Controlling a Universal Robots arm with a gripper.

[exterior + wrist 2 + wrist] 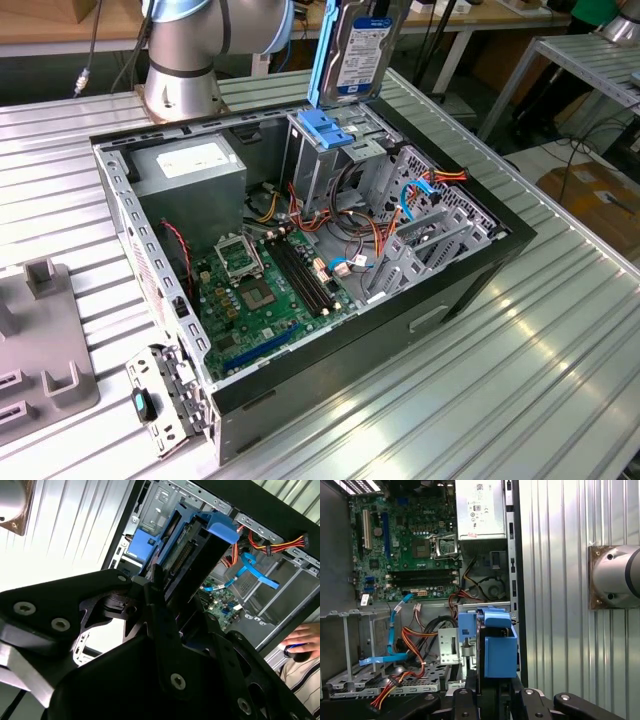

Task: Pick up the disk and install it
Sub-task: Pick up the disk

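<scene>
Disk gripped on edge, just above the drive cage

My gripper (492, 696) was closed on the disk (355, 48), the black fingers (466, 700) clamping its two flat faces, so the drive hung straight out from me with its long axis upright and its blue side rail toward the exterior view's left. Its lower end hovered just above the blue plastic top of the drive cage (325, 135), apart from it. In the first wrist view the cage mouth sat just beside the rail rather than squarely under it. The power-supply box (190, 170) stood near on the exterior view's left of the cage. Orange and red cables (385, 235) lay near on the other side. The computer case (470, 290) was open on top, leaving free room above.
</scene>
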